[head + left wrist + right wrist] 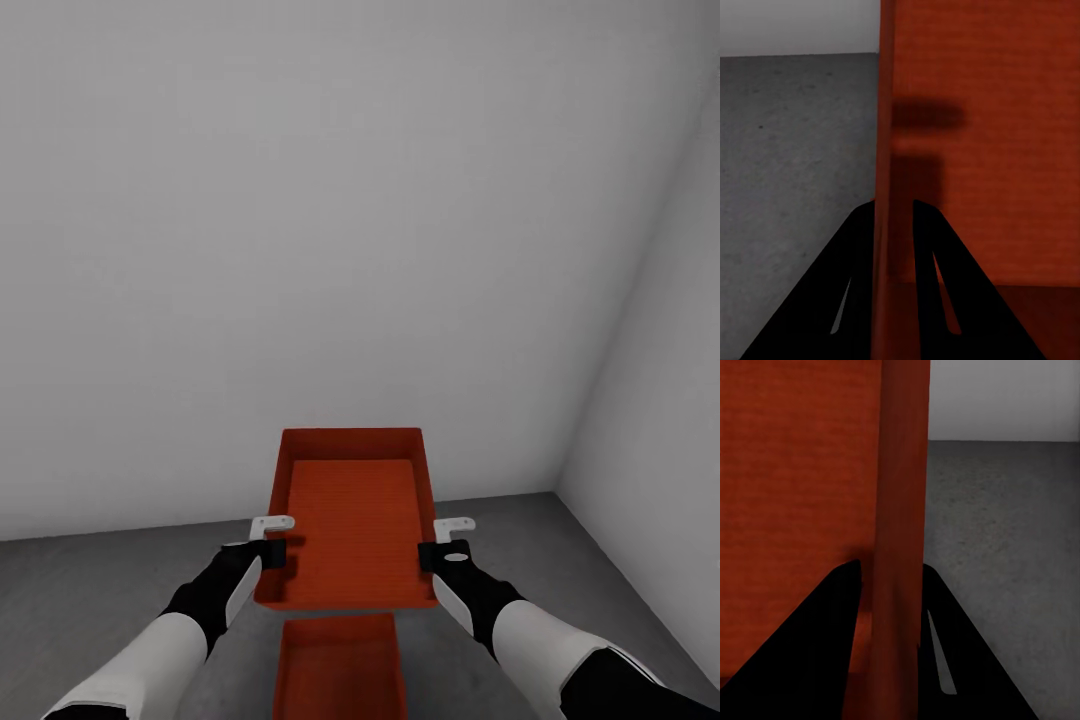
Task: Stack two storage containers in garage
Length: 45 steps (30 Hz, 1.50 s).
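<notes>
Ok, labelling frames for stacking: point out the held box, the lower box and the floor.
held box (352, 530), head view, inner bottom.
lower box (338, 670), head view, inner bottom.
floor (110, 580), head view, bare concrete.

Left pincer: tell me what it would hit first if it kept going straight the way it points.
The left pincer already straddles the held container's side wall, so that wall lies directly ahead. Past it, the grey floor comes before the white wall, though depth is unclear.
</notes>
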Motion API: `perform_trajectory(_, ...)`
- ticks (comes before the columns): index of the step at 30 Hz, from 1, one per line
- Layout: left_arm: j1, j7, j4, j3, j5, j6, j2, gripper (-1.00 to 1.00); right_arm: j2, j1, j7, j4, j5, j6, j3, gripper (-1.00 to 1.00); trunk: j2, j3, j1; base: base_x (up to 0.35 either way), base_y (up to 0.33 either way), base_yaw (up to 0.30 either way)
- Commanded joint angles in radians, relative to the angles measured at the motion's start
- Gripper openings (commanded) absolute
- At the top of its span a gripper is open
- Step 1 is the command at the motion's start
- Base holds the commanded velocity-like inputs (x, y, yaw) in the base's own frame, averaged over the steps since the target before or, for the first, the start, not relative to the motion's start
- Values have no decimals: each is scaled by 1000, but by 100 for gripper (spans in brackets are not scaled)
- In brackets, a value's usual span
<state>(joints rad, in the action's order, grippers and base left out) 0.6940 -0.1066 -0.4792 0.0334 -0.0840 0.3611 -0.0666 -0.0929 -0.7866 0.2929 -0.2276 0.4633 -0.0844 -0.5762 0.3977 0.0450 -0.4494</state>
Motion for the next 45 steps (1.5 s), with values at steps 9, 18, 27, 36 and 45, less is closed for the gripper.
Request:
perform_trajectory(9,1,-22,-32,-15,26,6,-1,-100,-5,0,101,2,14,-5,7,-100,2,11,-1,0,0,0)
perform_trajectory(18,1,-22,-33,-15,26,6,-1,-100,-4,0,101,2,14,-5,7,-100,2,25,-1,0,0,0)
perform_trajectory(27,1,-22,-33,-15,26,6,-1,-100,-4,0,100,2,15,-6,7,-100,2,38,-1,0,0,0)
perform_trajectory(36,1,-22,-32,-15,26,6,-2,-100,-2,0,98,2,15,-5,7,-100,2,39,-1,0,0,0)
perform_trajectory(45,1,-22,-32,-15,26,6,-2,-100,-2,0,98,2,15,-3,7,-100,2,39,-1,0,0,0)
